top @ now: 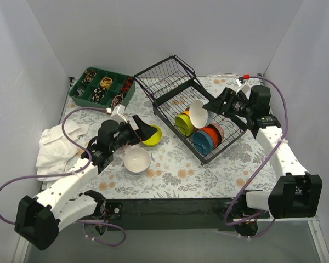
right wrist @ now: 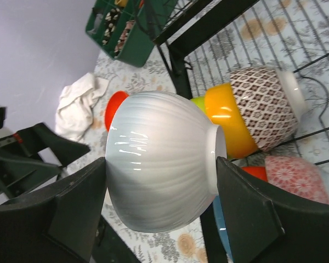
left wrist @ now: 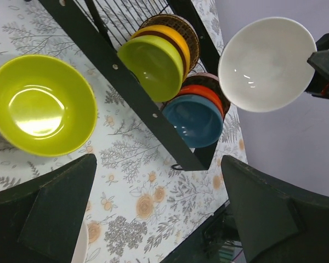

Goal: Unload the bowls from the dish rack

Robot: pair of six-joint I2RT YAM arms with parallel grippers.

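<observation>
The black wire dish rack (top: 163,82) stands at the middle back. Its front end holds a lime bowl (top: 182,123), a blue bowl (top: 202,142), an orange-red bowl (top: 211,134) and a pink one (top: 219,130), all on edge. My right gripper (top: 210,106) is shut on a white ribbed bowl (right wrist: 159,164), one finger on its rim and one on its foot, held above the rack; the bowl also shows in the top view (top: 199,113). My left gripper (left wrist: 159,213) is open and empty, high over the table beside a lime-green bowl (top: 152,135) and a white bowl (top: 137,160).
A green compartment tray (top: 101,87) with small items sits at the back left. A crumpled white cloth (top: 55,145) lies at the left edge. Grey walls close in the table on three sides.
</observation>
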